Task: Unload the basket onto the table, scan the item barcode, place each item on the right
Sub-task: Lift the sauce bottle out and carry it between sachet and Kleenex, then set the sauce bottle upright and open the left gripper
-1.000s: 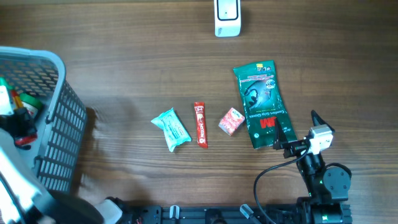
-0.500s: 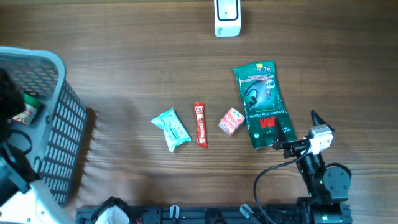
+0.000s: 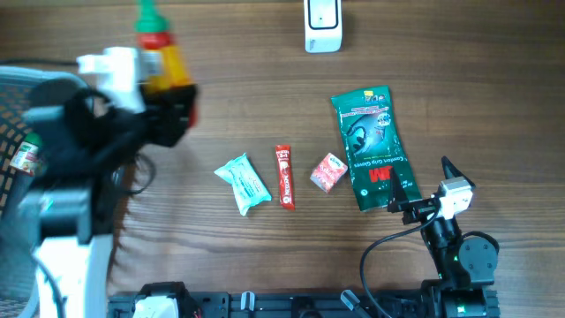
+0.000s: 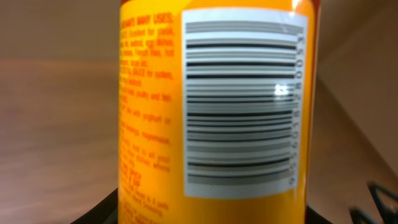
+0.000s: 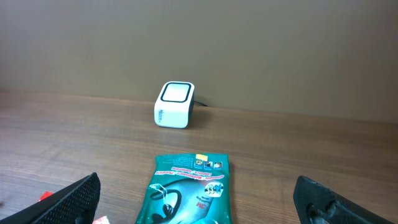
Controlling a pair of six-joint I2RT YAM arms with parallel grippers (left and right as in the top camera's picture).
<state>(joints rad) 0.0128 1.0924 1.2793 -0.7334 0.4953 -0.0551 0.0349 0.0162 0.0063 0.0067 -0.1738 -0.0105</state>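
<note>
Looks like a mock shop checkout: wooden counter (image 3: 221,106), white barcode scanner (image 5: 174,104) well ahead of the right jaws, green packet (image 5: 189,186) between them, grey shopping basket (image 3: 26,72).

Count from the overhead view:
- 1 scanner (image 3: 322,25)
- 1 yellow bottle (image 3: 163,64), left of the scanner
- 4 flat packs below the scanner: 1 green pouch (image 3: 371,146), 1 pink packet (image 3: 328,171), 1 red stick (image 3: 284,176), 1 teal packet (image 3: 244,184)
- 1 basket (image 3: 22,72), far left of the scanner, with 1 small item (image 3: 26,157) visible in it, kind unclear
</note>
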